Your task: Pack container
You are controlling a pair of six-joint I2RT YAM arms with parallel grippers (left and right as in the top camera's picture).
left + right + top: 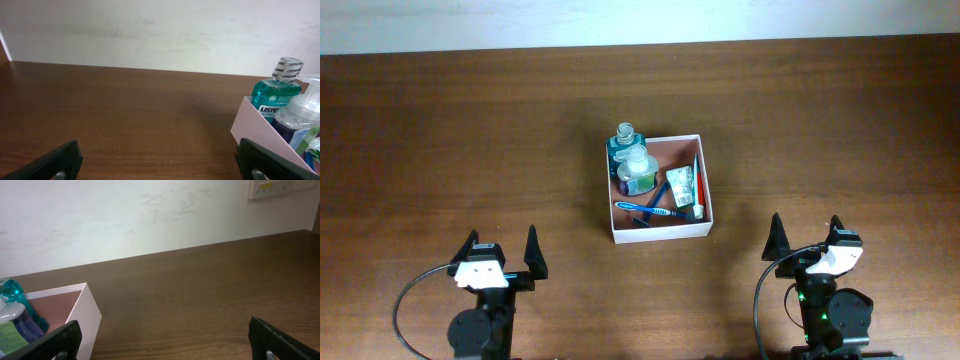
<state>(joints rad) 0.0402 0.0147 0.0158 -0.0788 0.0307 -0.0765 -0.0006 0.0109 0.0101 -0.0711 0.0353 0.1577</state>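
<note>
1. My left tool and right tool both stand spread wide, holding nothing.
2. The container sits on the bench, two o'clock from my left tool, ten o'clock from my right.

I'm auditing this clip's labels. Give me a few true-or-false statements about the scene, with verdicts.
1. The box holds several items. True.
2. The left hand holds the toothbrush. False: it is open and empty; the toothbrush lies in the box.
3. The mouthwash stands in the box's far-left corner. True.
4. The right hand is shut. False: it is open and empty.
</note>
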